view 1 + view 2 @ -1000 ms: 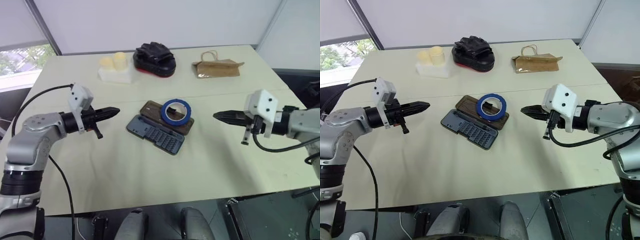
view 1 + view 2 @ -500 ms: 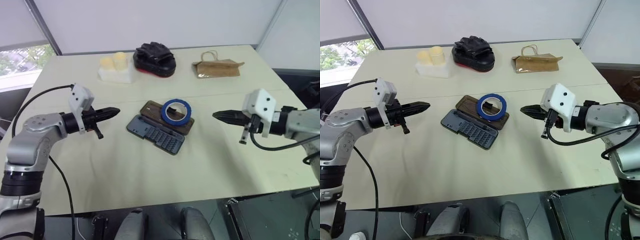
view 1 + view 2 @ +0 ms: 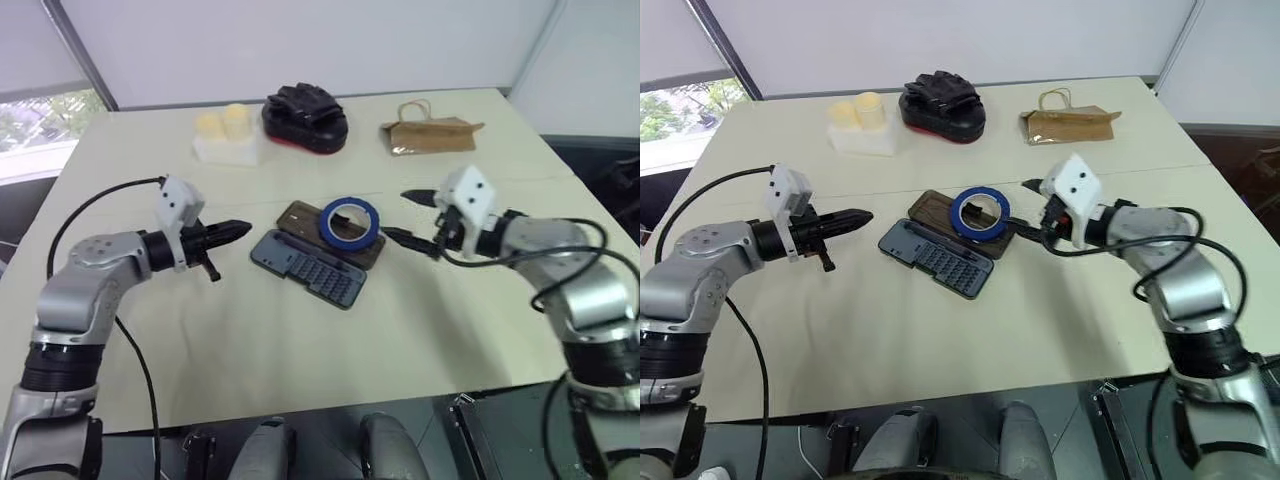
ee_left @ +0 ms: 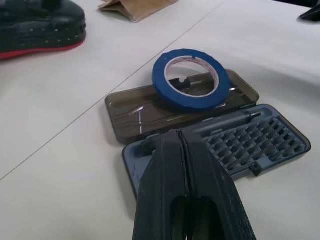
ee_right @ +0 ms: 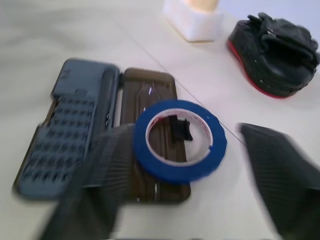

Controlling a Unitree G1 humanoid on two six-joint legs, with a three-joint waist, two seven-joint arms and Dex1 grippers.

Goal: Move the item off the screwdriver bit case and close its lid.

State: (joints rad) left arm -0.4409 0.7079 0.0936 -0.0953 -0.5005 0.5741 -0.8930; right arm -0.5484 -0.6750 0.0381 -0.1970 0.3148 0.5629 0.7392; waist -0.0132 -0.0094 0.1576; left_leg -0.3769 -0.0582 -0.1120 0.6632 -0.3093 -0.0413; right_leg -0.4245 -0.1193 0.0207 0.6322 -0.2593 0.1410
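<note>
Since the roll of blue tape [image 3: 351, 222] lies just to the left of the right end effector [image 3: 404, 218], whose two black fingers are spread wide with nothing between them, that arm is plainly the nearer one; the left end effector [image 3: 238, 230], its fingers pressed together and empty, points in from well to the left of the screwdriver bit case [image 3: 306, 266]. That case lies open on the tabletop [image 3: 300, 360], long axis running from near right to far left. Flat on the smoky-brown lid [image 3: 300, 216] sits the tape, a blue ring with a whitish core, the black latch showing through its hole.
</note>
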